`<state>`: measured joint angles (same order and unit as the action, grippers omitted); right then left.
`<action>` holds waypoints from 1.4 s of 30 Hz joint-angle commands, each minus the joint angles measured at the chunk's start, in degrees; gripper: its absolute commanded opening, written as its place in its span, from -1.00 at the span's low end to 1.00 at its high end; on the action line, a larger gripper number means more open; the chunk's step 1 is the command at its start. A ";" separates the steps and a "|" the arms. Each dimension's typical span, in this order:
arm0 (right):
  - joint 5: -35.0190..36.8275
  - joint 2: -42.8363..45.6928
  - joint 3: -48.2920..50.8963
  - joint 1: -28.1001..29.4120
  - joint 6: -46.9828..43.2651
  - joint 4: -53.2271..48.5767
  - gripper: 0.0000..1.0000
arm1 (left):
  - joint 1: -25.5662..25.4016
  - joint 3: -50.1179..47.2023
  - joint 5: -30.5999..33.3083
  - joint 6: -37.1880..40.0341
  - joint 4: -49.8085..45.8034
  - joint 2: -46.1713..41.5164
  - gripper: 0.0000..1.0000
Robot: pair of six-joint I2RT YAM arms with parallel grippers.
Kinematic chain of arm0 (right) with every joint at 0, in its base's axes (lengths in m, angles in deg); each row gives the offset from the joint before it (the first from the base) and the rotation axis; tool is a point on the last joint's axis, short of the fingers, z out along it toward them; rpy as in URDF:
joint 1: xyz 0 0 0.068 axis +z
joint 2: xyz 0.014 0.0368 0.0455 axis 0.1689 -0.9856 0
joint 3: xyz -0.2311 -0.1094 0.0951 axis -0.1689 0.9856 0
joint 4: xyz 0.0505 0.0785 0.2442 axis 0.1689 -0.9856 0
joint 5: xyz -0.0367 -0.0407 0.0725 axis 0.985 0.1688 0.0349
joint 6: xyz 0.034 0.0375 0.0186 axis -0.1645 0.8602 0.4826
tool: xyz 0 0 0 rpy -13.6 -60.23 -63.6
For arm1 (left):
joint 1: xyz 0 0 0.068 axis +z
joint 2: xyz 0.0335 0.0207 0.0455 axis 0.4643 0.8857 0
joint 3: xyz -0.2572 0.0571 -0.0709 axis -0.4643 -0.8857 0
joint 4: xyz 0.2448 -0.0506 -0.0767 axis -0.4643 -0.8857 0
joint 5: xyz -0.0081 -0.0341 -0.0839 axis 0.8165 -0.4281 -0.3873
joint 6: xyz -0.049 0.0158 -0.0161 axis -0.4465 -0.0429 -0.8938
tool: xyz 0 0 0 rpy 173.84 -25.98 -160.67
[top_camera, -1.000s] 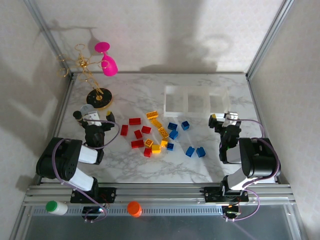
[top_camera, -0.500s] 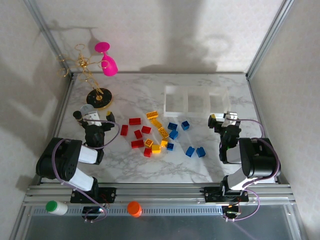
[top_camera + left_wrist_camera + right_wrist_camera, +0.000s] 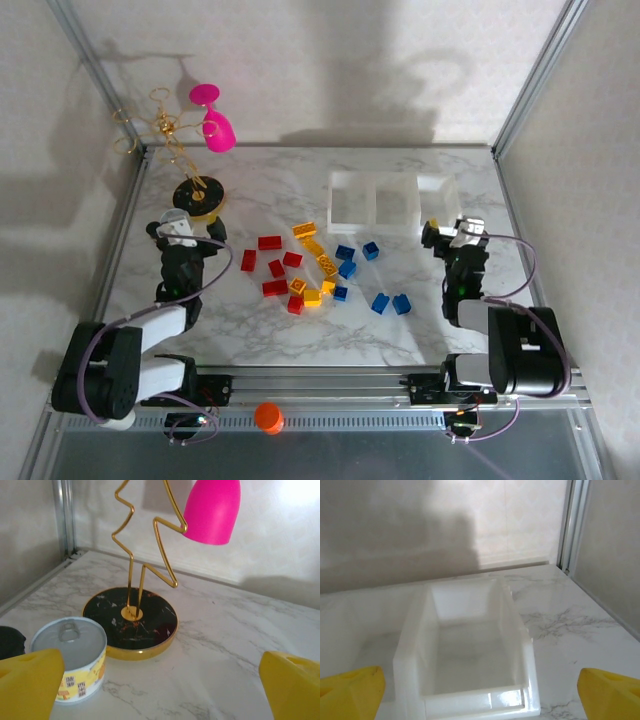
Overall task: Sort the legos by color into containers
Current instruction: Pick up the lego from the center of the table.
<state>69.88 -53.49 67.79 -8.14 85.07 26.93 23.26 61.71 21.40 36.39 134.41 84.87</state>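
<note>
six red, six yellow, six blue legos (image 3: 327,265) (three trays (image 3: 372,200) beyond)

White marble table (image 3: 300,340) enclosed by pale, shadowed walls (image 3: 330,60).

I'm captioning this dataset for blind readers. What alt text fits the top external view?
Red, yellow and blue legos lie scattered on the table, none inside the three clear trays behind them. The left gripper and right gripper flank the pile, both open; a pink goblet hangs on a gold stand, far left.

joints black (image 3: 100,372) | links light grey (image 3: 160,322) | cables purple (image 3: 228,262) | tool fingertips yellow (image 3: 30,680)
</note>
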 commanded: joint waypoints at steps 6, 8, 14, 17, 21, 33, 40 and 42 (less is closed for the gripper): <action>7.24 7.22 -11.44 -0.31 16.52 -28.83 0.98 | 0.16 4.95 -0.63 -7.53 -19.72 -8.85 0.99; 9.68 8.13 -13.92 -0.40 22.65 -36.79 0.98 | 0.34 5.45 -1.20 -10.80 -21.80 -10.87 0.99; 0.00 11.78 -15.57 -0.48 25.23 -46.51 0.98 | 0.80 5.97 3.38 -26.60 -29.70 -15.73 0.99; -4.44 14.57 -15.38 -0.16 24.42 -49.59 0.98 | 1.13 7.36 3.62 -30.51 -34.09 -16.25 0.99; -5.71 15.13 -17.19 1.52 22.77 -55.98 0.98 | 0.90 7.41 -2.84 -31.87 -37.31 -17.49 0.99; -7.60 6.82 -23.65 16.39 19.87 -66.71 0.98 | -8.74 6.85 -8.42 -35.48 -46.40 -23.77 0.99; -3.17 -0.38 -26.97 25.47 18.07 -69.55 0.97 | -16.75 5.68 -7.53 -36.63 -46.10 -25.44 0.99; -1.13 -2.76 -28.40 27.50 17.51 -70.81 0.95 | -18.73 5.28 -7.46 -36.95 -45.09 -25.12 0.99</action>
<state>64.81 -54.04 42.04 17.41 104.19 -40.63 6.61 67.51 13.75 0.59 89.40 60.19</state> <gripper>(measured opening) 0.978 0.995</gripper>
